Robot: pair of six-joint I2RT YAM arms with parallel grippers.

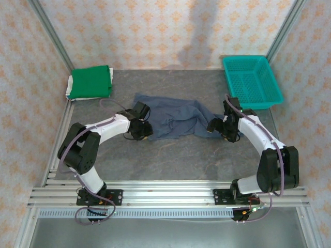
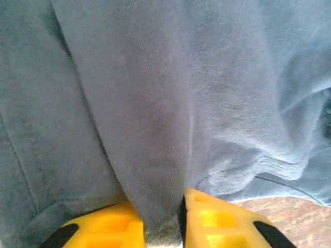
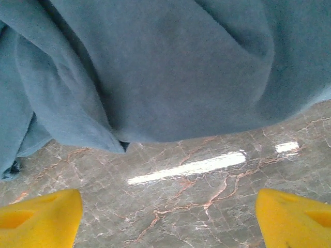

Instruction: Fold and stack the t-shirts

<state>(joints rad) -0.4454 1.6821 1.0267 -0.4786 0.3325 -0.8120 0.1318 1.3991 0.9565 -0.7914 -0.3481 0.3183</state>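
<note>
My left end effector (image 2: 181,219) pinched a fold of the slate-blue t-shirt (image 1: 173,116) crumpled mid-table, my right end effector (image 3: 168,214) gaped beside its edge, green t-shirt (image 1: 91,82) folded atop white t-shirt (image 1: 69,89) far left, teal basket (image 1: 245,57) far right, marbled grey table (image 1: 170,155), floral-papered walls (image 1: 155,31).

likely a robotics lab cell with home-style dressing. a grey marble-look table (image 1: 170,160) is boxed in by panels (image 1: 155,31) printed with pale floral wallpaper, framed in aluminium posts (image 1: 51,37). aluminium rails (image 1: 165,194) along its near edge carry the left arm base (image 1: 101,196) and right arm base (image 1: 230,196). a teal basket (image 1: 252,80) at the far right corner and a folded green t-shirt (image 1: 92,82) at the far left corner add a household touch.
</note>
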